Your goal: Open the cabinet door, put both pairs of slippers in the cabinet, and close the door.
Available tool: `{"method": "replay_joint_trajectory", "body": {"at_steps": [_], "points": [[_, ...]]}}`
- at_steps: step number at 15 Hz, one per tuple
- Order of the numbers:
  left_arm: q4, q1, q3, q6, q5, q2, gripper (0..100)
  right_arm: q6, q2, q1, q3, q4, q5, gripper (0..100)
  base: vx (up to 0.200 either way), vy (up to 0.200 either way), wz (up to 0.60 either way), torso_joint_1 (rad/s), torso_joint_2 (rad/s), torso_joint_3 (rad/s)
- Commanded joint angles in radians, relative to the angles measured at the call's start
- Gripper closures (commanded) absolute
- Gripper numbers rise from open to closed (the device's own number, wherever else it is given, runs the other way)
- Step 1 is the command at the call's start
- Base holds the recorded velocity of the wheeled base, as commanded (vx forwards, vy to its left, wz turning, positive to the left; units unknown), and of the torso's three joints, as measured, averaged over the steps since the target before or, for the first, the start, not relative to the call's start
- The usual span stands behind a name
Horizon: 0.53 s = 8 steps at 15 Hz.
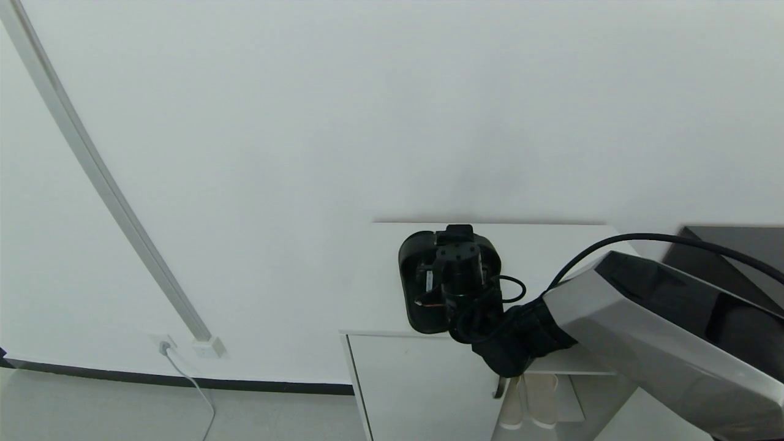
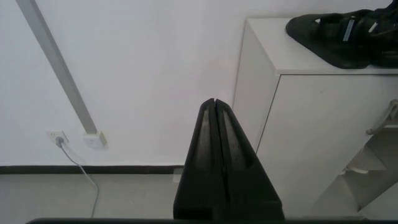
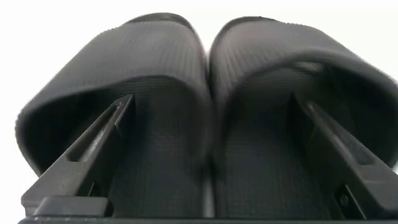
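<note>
Two black slippers point(image 3: 161, 87) atop cabinet point(image 1: 551, 257), right gripper point(image 3: 211, 101) open inside them; left gripper point(image 2: 214, 107) closed.

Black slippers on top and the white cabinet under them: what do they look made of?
Black slippers: probably moulded rubber or foam, matte; the straps show fine ribbing and soft rounded edges.
White cabinet: likely laminated board, smooth and matte; flat panels with crisp edges, no visible grain.

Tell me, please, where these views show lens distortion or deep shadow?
Head view: the wall's cable duct bows into a curve, a wide-lens effect. Left wrist view: the same duct runs straight, under even light. Right wrist view: the black slippers are darkest under their straps, against a bright white background.
</note>
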Motion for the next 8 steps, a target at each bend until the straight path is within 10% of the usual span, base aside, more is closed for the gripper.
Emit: {"method": "replay_joint_trajectory", "body": {"at_steps": [1,2,3,8], "points": [[0.0,0.0,0.0,0.0,0.0,0.001,100,-0.003,0.026,-0.014,-0.018,0.003,0.002,0,0.0,0.0,0.0,0.0,0.0,0.0],[0.0,0.0,0.0,0.0,0.0,0.001,100,-0.003,0.026,-0.014,-0.018,0.003,0.002,0,0.0,0.0,0.0,0.0,0.0,0.0],[0.0,0.0,0.0,0.0,0.0,0.001,100,-0.003,0.026,-0.014,-0.022,0.001,0.002,100,0.0,0.0,0.0,0.0,0.0,0.0],[0.0,0.0,0.0,-0.003,0.0,0.001,100,-0.017,0.021,-0.014,-0.021,-0.01,-0.003,100,0.0,0.0,0.0,0.0,0.0,0.0]]}}
